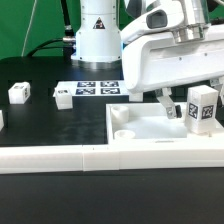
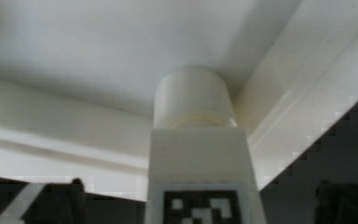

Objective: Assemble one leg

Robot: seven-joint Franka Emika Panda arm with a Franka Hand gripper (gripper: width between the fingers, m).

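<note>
Leg (image 1: 203, 107): upright, long axis vertical, not clamped in end effector (image 1: 203, 95), standing in corner of white tray panel (image 1: 150, 135).

A: The leg (image 1: 202, 106) is white, with a black-and-white square tag; the tray-shaped panel (image 1: 160, 138) is plain white.

B: And the marker board (image 1: 98, 88)?

A: White with black-and-white tags, on a black table (image 1: 40, 125), green backdrop (image 1: 30, 25).
</note>
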